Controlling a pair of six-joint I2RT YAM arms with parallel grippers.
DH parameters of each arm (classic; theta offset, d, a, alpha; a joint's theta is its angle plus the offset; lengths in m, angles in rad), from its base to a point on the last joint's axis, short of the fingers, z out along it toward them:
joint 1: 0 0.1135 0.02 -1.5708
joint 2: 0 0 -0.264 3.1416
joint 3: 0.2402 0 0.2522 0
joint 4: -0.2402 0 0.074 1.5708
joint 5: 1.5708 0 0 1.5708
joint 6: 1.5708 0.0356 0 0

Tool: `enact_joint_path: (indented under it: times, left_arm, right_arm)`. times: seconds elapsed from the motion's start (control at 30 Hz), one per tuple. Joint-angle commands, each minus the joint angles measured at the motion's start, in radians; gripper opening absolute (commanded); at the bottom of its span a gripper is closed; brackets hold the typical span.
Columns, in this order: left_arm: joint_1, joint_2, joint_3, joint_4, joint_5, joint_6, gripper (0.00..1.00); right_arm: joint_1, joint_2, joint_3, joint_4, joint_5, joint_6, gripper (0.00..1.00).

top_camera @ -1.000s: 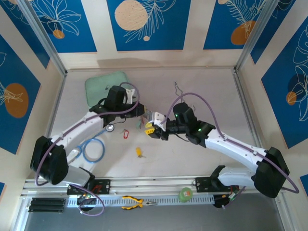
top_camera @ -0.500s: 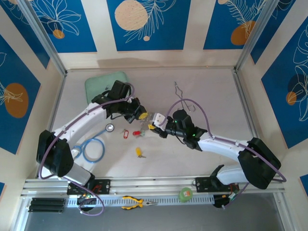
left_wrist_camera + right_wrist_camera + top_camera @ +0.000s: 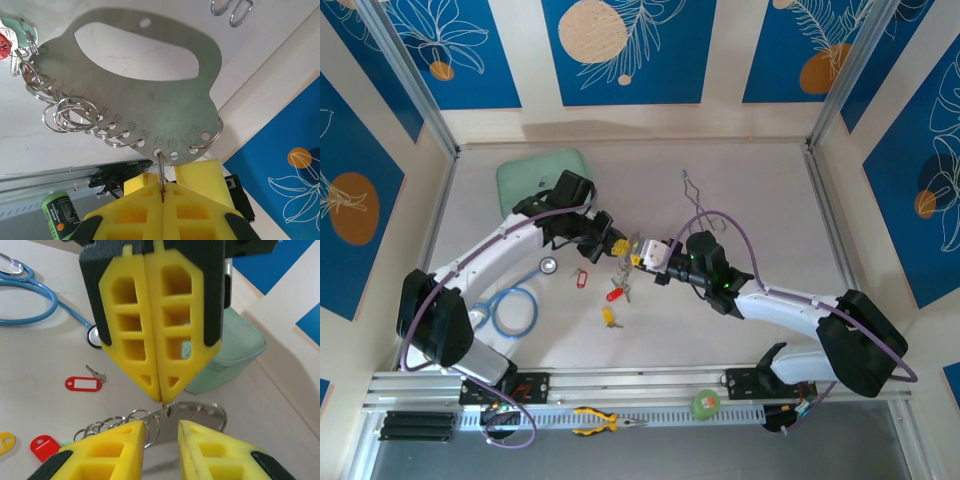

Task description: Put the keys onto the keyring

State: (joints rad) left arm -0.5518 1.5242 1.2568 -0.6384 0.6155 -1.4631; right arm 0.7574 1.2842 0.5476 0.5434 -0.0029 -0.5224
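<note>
While left hand (image 3: 162, 186) clamps keyring (image 3: 145, 107) | left wrist: numbered holes (image 3: 166, 143) | right wrist: right hand (image 3: 161, 430) parted

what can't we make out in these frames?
- Left wrist: the keys on the keyring are cut off by the left edge; count unclear.
- Right wrist: keyring mostly hidden behind the left gripper and right gripper; whether the right one touches it is unclear.
- Top: keyring too small to read.

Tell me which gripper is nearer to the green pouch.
The left. The left gripper sits diagonally right of the green pouch; the right gripper lies even farther right.
</note>
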Motion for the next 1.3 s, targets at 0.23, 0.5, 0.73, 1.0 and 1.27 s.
enact_joint_path:
  times: [0.23,0.5,0.73,1.0,1.27]
  left_arm:
    - [-0.013,0.005,0.007,-0.026,0.045,-0.033,0.0]
    - [-0.017,-0.009,-0.006,-0.018,0.043,-0.045,0.0]
    - [-0.019,-0.016,-0.016,-0.01,0.046,-0.055,0.0]
    - [-0.014,-0.069,-0.109,0.209,0.048,-0.093,0.33]
    - [0.13,-0.24,-0.274,0.517,-0.222,0.344,0.67]
  right_arm:
    - [0.013,0.047,0.031,0.055,0.024,-0.039,0.25]
    - [0.023,0.072,0.05,0.072,0.04,-0.042,0.23]
    - [0.028,0.086,0.061,0.085,0.041,-0.038,0.13]
    - [0.016,0.085,0.063,0.078,0.037,-0.015,0.0]
    - [-0.123,0.015,0.059,-0.019,-0.26,0.119,0.0]
